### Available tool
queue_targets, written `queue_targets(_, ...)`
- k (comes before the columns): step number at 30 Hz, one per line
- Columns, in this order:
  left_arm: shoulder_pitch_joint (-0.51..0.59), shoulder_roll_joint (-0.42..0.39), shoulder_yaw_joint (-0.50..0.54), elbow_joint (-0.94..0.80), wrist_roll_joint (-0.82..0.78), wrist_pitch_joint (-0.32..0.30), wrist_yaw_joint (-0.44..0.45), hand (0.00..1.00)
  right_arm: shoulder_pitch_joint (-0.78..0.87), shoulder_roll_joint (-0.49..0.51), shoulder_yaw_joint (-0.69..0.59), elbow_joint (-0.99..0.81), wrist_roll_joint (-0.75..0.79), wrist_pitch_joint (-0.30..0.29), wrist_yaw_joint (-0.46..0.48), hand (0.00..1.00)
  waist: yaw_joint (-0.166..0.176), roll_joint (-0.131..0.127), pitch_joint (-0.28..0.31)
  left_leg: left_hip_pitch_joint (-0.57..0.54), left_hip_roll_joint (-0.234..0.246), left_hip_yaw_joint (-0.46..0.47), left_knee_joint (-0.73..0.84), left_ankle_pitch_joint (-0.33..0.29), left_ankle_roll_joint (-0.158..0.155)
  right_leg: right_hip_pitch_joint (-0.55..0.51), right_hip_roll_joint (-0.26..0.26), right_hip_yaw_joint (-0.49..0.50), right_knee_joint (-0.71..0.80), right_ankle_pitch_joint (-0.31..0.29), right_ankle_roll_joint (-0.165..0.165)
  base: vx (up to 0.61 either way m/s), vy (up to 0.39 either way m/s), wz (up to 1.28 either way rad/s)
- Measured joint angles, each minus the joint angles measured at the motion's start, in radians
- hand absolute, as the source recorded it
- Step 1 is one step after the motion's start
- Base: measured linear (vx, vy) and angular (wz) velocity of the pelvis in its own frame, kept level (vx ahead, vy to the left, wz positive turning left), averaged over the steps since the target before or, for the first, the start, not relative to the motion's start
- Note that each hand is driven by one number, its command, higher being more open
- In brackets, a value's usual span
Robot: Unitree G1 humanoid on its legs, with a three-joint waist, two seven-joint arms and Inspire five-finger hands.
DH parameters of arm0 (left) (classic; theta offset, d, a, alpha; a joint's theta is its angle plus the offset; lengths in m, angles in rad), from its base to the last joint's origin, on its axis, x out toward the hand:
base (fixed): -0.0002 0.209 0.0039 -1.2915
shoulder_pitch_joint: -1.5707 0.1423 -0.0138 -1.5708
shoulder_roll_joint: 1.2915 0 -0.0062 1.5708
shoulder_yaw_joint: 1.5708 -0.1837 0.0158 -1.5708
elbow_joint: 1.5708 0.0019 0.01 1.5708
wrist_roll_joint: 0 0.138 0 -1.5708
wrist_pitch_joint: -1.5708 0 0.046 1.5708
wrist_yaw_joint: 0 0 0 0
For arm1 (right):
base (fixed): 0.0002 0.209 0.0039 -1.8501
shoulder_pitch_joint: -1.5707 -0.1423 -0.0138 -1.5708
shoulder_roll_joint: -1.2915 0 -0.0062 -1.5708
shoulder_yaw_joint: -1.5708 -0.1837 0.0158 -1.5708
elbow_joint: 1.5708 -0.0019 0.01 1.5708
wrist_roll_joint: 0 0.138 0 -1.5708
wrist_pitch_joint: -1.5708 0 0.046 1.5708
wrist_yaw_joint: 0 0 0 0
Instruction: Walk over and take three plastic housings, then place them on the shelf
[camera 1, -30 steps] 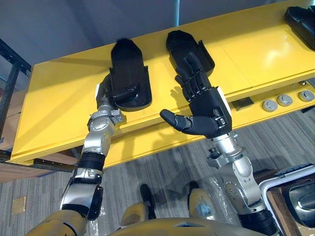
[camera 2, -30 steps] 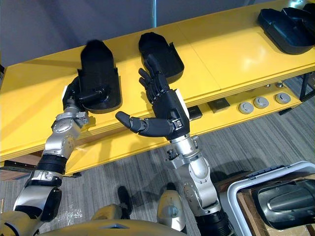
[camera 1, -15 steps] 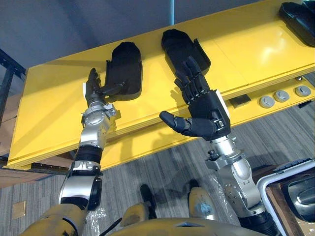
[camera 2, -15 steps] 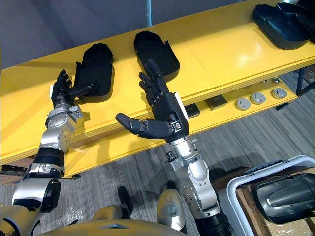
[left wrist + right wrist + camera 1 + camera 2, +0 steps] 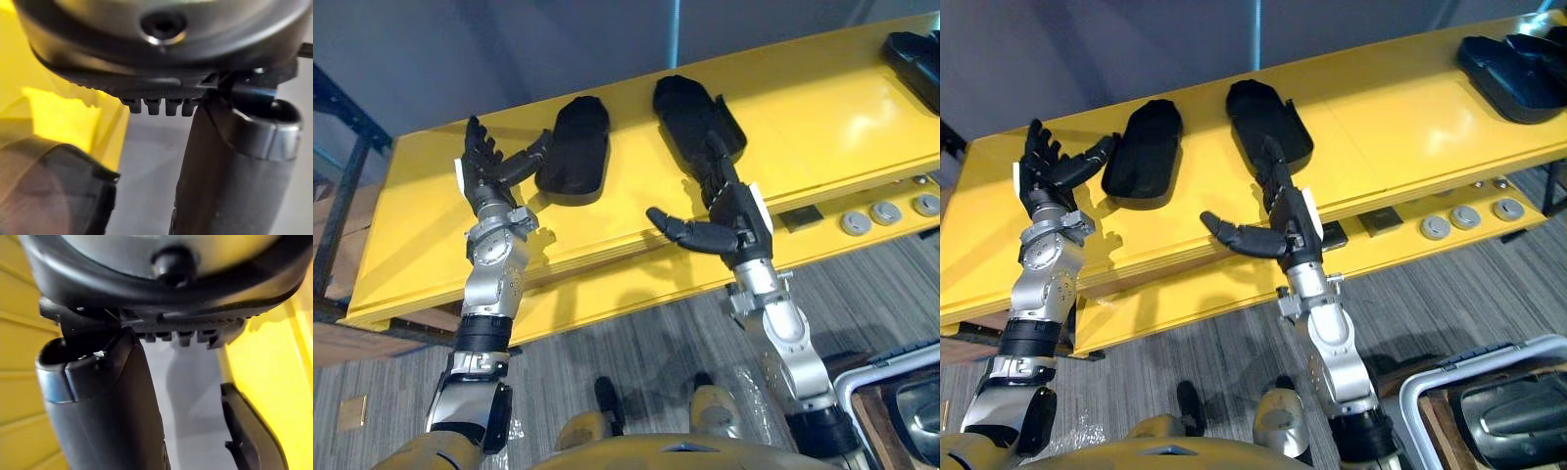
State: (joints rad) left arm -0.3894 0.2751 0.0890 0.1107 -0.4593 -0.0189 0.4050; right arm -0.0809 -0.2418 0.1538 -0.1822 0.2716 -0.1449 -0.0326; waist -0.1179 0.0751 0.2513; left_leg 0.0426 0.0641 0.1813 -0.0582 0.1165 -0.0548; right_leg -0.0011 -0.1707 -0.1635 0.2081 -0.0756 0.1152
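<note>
My left hand is up in the air over the left part of the yellow shelf. Its fingers are straight and spread wide, and it holds nothing. My thumb sticks out toward the left housing. The tip is just beside the housing's edge, and I cannot tell if it touches.

The left housing is black and lies flat on the shelf. The right housing lies near it on the same shelf, with a strip of yellow between the two.

My right hand is over the shelf's near edge. Its fingers are straight and close together and point at the near end of the right housing. They reach over that end, but I cannot tell if they touch it. The thumb sticks out to the side, toward my left arm. This hand holds nothing too.

Far off on my right, more black housings sit on the shelf, well apart from both hands. Round grey buttons are in a row on the ledge below the shelf top. A bin with a pale rim stands on the floor by my right side, with something dark and shiny inside.
</note>
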Motion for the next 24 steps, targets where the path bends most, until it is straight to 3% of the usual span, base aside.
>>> queue_targets(3,0.094,-0.004,0.008,-0.133,0.014,0.0,-0.017,1.0,-0.039,0.002,-0.049,0.021,-0.002,0.006,-0.034,1.0,0.026,0.001,0.0,-0.003,0.0,-0.029,0.023,-0.008,0.001,0.028,-0.001,-0.027,-0.009,0.0,0.0,-0.01,-0.009,0.28)
queue_targets(6,0.299,-0.047,0.059,-0.363,0.049,-0.009,-0.081,1.0,0.005,0.005,-0.111,0.009,-0.002,0.002,-0.047,1.0,0.045,0.0,-0.001,-0.002,-0.001,-0.055,0.035,-0.018,-0.002,0.061,-0.002,-0.056,-0.032,0.0,-0.001,-0.01,-0.006,0.23)
queue_targets(7,0.368,-0.069,0.078,-0.426,0.047,-0.03,-0.113,1.0,0.041,0.007,-0.14,0.003,0.006,0.0,-0.043,1.0,0.06,0.002,-0.003,-0.004,0.0,-0.055,0.037,-0.023,-0.003,0.064,0.0,-0.056,-0.042,0.001,0.0,-0.01,0.003,0.13)
queue_targets(10,0.464,-0.091,0.119,-0.496,0.046,-0.097,-0.185,1.0,0.108,0.011,-0.214,-0.022,0.009,-0.002,-0.021,1.0,0.063,0.011,-0.011,-0.04,-0.002,-0.069,0.038,-0.019,-0.007,0.05,0.002,-0.073,-0.062,0.004,-0.001,-0.03,0.008,0.2)
queue_targets(16,0.469,-0.102,0.131,-0.514,0.021,-0.176,-0.253,1.0,0.105,0.011,-0.244,-0.031,0.009,-0.021,0.0,1.0,0.064,0.0,-0.017,-0.058,0.004,-0.07,0.039,-0.011,0.0,0.051,0.015,-0.067,-0.107,0.048,-0.006,0.0,0.003,-0.03)
queue_targets(24,0.469,-0.11,0.106,-0.532,0.022,-0.233,-0.25,1.0,0.084,0.01,-0.222,-0.033,-0.004,-0.02,0.067,1.0,0.066,-0.033,-0.014,-0.077,0.018,-0.054,0.04,-0.009,-0.004,0.03,0.03,-0.051,-0.124,0.063,-0.01,-0.01,-0.002,-0.07)
